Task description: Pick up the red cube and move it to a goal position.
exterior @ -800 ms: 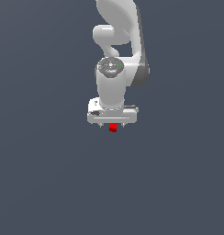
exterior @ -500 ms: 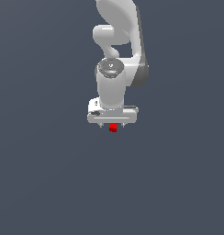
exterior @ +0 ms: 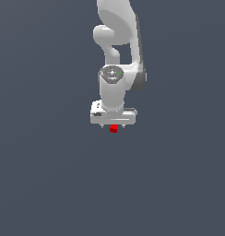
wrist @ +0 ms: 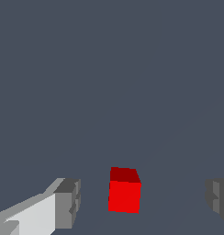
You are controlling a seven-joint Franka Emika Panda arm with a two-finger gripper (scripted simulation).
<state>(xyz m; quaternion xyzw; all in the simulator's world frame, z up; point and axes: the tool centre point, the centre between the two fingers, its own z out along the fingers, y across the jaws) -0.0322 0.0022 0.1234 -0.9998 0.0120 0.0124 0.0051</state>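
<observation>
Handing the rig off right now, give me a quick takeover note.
Tool: open, fingers on either side of the red cube, with gaps on both sides, not touching.
Red cube: sits between the fingers; in the exterior view it shows just under the tool.
Done: tool lined up around the cube.
Left: close on the cube, lift, carry to the goal. No goal marker is visible in either view.

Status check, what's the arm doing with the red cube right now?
Gripper open, jaws either side of the red cube, not touching. Nothing in the way.
</observation>
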